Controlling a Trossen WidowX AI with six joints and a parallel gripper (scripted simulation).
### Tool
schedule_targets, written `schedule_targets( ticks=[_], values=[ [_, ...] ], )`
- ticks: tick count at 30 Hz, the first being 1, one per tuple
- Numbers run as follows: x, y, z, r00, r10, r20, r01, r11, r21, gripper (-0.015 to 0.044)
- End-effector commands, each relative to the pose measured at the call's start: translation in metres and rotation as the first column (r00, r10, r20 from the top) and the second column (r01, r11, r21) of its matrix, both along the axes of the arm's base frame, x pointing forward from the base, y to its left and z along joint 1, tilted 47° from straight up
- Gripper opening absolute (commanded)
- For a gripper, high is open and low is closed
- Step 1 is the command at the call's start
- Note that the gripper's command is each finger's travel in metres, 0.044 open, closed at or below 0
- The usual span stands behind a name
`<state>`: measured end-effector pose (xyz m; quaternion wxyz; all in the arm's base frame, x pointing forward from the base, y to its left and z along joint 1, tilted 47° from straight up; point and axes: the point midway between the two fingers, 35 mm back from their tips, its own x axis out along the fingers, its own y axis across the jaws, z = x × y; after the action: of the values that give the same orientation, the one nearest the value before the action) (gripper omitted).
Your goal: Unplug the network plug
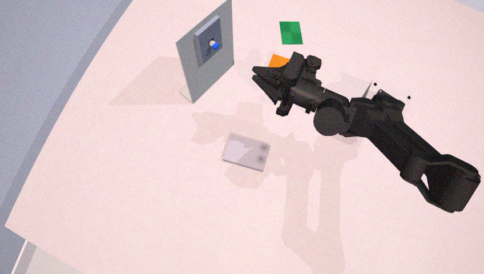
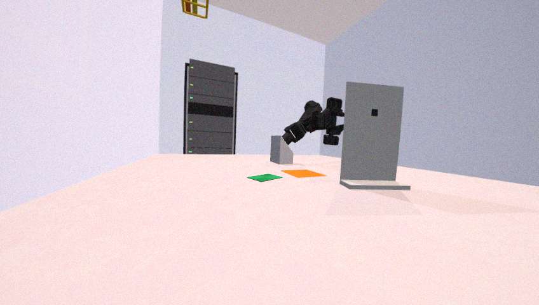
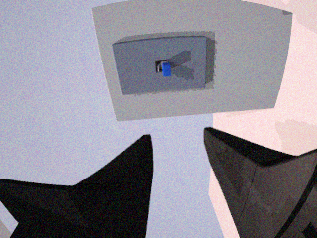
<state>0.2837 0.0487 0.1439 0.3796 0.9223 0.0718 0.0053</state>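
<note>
We're looking down from high over the table in the top view, slightly askew, taking in the socket side of the upright panel and the arm; over to the exterior view, set low and farther back, facing the panel's rear and the server rack beyond; and here's the wrist view, right behind the fingertips, facing the socket side, which it shares with the top view
</note>
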Motion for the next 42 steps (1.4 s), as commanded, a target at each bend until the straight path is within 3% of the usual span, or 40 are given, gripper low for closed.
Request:
schedule_targets(
  ticks=[1, 42],
  values=[
    [-0.002, 0.0, -0.002, 1.0, -0.005, -0.005, 0.005, 0.999, 0.032, 0.0156],
    [0.065, -0.003, -0.017, 1.0, -0.005, -0.002, 0.005, 0.999, 0.032, 0.0156]
  ],
)
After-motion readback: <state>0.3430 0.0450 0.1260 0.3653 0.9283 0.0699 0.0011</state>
